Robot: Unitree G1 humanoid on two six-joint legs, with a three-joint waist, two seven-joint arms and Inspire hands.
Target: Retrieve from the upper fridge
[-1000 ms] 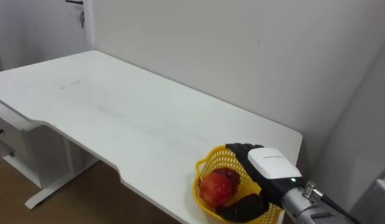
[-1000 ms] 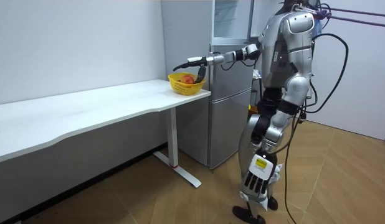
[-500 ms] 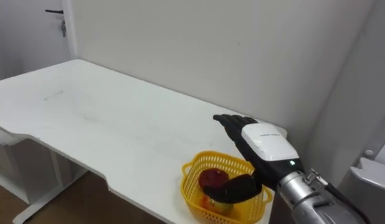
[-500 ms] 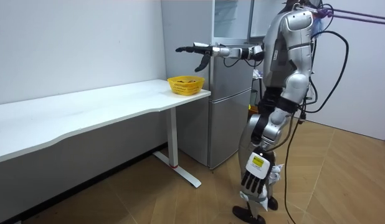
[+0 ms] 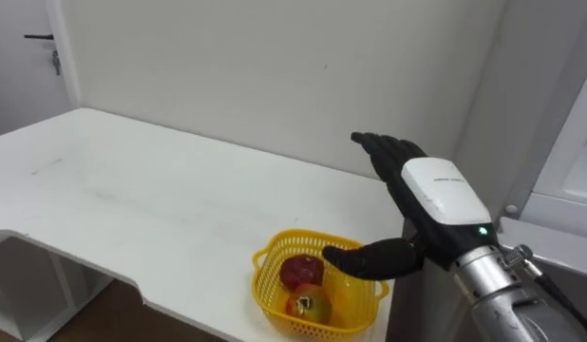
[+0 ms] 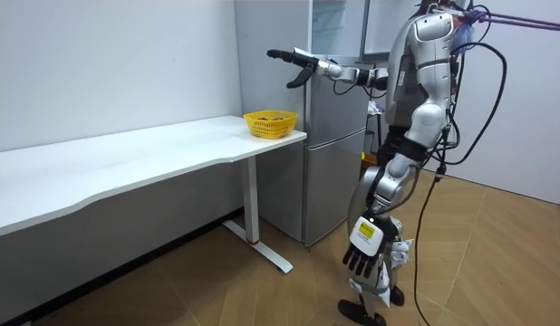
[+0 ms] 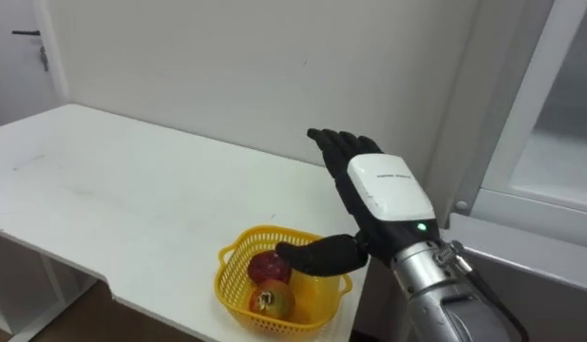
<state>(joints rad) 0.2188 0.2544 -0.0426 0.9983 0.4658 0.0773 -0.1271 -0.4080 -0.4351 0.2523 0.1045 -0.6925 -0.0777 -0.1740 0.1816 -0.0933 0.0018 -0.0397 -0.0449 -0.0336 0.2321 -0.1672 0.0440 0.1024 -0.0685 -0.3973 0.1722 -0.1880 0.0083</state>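
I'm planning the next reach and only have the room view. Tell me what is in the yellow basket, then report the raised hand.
Observer: The yellow basket holds two fruits: a red fruit and a yellow-red fruit just in front of it.
Operator: Now the hand.
Observer: The right hand has its fingers straight and its thumb stuck out over the basket. It holds nothing.
Operator: Check past the far end of the table.
Observer: Beyond the table, on the robot's left, there is a door with a dark handle.
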